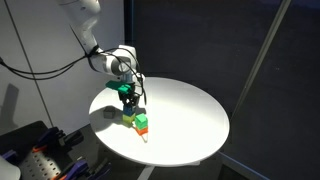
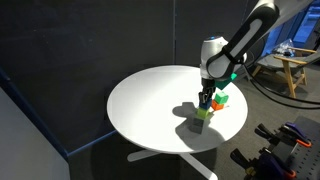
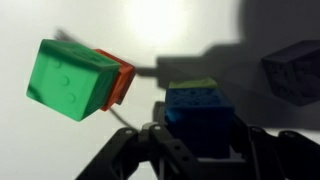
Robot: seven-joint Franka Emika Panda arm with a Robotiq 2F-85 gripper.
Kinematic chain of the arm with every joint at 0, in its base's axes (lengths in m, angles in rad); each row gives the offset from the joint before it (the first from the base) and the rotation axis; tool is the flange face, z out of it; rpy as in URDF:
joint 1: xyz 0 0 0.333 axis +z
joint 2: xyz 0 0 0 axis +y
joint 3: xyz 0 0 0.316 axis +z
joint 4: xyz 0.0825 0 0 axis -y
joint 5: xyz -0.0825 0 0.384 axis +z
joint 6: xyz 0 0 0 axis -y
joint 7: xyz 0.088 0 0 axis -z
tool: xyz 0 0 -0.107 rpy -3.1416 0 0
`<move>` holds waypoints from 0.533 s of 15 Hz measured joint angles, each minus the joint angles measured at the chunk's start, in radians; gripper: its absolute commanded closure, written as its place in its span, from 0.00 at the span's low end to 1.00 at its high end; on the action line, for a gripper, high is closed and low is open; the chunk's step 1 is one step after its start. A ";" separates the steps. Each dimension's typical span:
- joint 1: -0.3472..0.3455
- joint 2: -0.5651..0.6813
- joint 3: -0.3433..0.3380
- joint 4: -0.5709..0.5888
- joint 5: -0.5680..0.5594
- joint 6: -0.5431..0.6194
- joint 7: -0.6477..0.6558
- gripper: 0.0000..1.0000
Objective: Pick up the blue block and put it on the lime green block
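- Five blocks on the round white table (image 1: 195, 110).
- Gripper (image 3: 200, 130) jaws are clamped narrow on the blue block (image 3: 200, 105), one finger on each side.
- Blue block is directly over the lime green block (image 2: 203, 115). The wrist view shows only a lime strip past its far edge. Cannot tell if they touch.
- Green block (image 3: 68, 80) and orange block (image 3: 120, 82) touch each other, just beside the gripper and clear of it.
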 measured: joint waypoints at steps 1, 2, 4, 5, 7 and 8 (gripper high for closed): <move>0.000 0.004 0.000 0.005 0.000 -0.002 0.000 0.37; 0.000 0.007 0.000 0.008 0.000 -0.003 -0.001 0.19; 0.000 0.011 0.000 0.012 0.000 -0.006 -0.001 0.06; 0.000 0.012 0.000 0.013 0.000 -0.007 -0.001 0.01; 0.000 0.012 0.000 0.014 0.000 -0.010 -0.002 0.00; 0.000 0.012 0.001 0.014 0.000 -0.011 -0.002 0.00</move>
